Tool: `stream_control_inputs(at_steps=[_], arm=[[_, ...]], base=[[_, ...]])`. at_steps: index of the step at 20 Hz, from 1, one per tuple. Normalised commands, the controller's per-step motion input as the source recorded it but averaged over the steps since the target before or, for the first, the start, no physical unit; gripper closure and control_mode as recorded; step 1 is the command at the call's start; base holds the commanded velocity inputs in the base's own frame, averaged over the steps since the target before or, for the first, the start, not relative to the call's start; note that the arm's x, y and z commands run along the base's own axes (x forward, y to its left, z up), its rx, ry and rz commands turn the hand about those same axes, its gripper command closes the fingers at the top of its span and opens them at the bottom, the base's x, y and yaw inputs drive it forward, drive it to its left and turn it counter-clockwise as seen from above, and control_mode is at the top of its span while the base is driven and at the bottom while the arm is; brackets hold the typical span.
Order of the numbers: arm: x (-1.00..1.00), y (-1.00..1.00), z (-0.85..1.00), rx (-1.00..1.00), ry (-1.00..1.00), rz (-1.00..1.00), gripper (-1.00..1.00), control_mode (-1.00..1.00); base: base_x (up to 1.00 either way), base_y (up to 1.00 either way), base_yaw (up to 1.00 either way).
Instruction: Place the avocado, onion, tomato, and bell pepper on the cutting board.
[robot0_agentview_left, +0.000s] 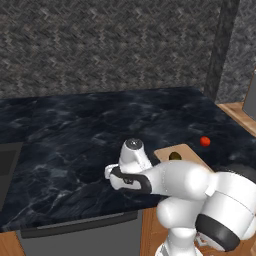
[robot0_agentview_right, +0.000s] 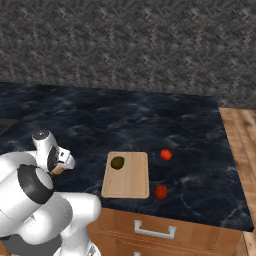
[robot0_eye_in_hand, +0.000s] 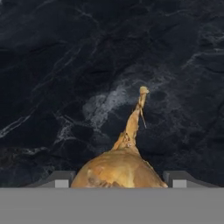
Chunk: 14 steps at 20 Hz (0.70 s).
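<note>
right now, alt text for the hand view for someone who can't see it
A tan-yellow onion sits between the gripper's two dark fingertips at the bottom, its thin stem tip pointing up and slightly right. Behind it lies a dark, white-veined marble counter.

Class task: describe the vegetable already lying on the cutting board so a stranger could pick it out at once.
On the dark marble counter, find the tan cutting board near the front edge. The avocado lies at its far left corner: dark olive, unlike the two red balls beside the board.
</note>
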Motion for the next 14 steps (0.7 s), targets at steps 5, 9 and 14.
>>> stream_control_inputs(at_steps=[5, 9, 14], arm=[[0.00, -0.33, 0.70, 0.00, 0.00, 0.00, 1.00, -1.00], [0.00, -0.43, 0.79, 0.00, 0.00, 0.00, 1.00, -1.00], [0.03, -0.69, 0.72, 0.00, 0.01, 0.00, 1.00, -1.00]], base=[[0.00, 0.00, 0.00], [0.00, 0.00, 0.00], [0.00, 0.00, 0.00]])
